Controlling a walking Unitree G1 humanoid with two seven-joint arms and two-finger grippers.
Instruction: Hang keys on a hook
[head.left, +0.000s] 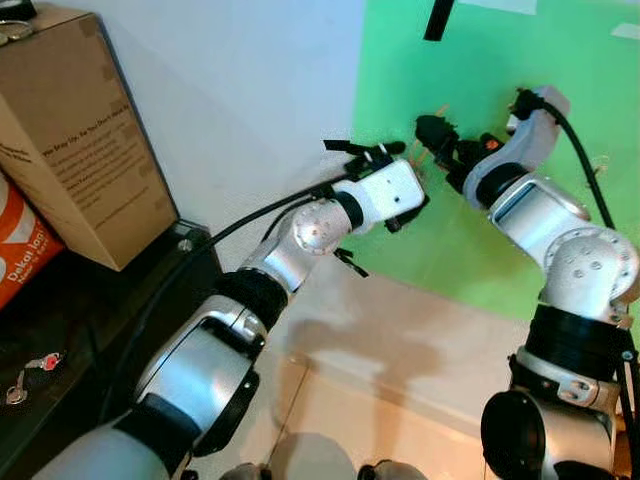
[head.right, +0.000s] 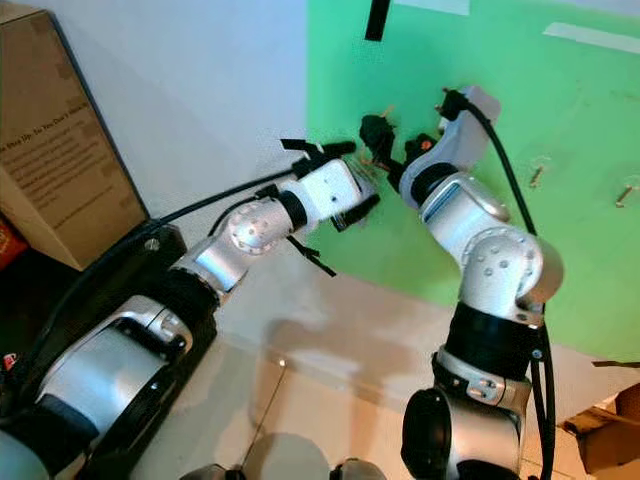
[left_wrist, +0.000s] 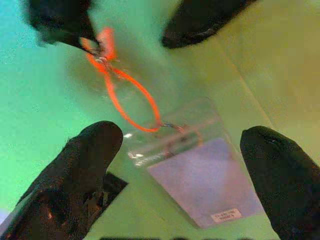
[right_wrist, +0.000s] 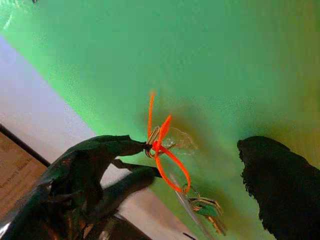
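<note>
At the far left a brown cardboard box with printed black text (head.left: 75, 130) stood on a dark surface (head.left: 70, 330), with an orange package (head.left: 22, 245) just beside it and a small key with a red tag (head.left: 30, 375) lying lower on that surface.

To the right, both silver arms reached up to a bright green panel (head.left: 500, 120) fixed on the white wall (head.left: 240, 90). The left end effector (left_wrist: 182, 145) hovered close to the panel with its two black fingers (left_wrist: 95, 150) spread wide and gripping nothing. Between those fingers, but touching neither, hung a clear plastic tag pouch with a pale card inside (left_wrist: 195, 175), lying against the green panel. A thin orange cord loop (left_wrist: 130, 100) ran up from the pouch to an orange knot.

Further right, the right end effector (head.left: 455, 150) was also pressed near the panel. One of its fingers (right_wrist: 100, 160) touched the metal ring at the orange knot (right_wrist: 156, 142), right at a small clear plastic hook (right_wrist: 180, 141) stuck on the panel; the other finger stood well apart, so the grip was wide and not closed on anything. A bunch of keys, one with a green head (right_wrist: 205, 207), dangled below the hook on the orange cord. Two more clear hooks (head.right: 537, 172) showed on the panel at the far right.
</note>
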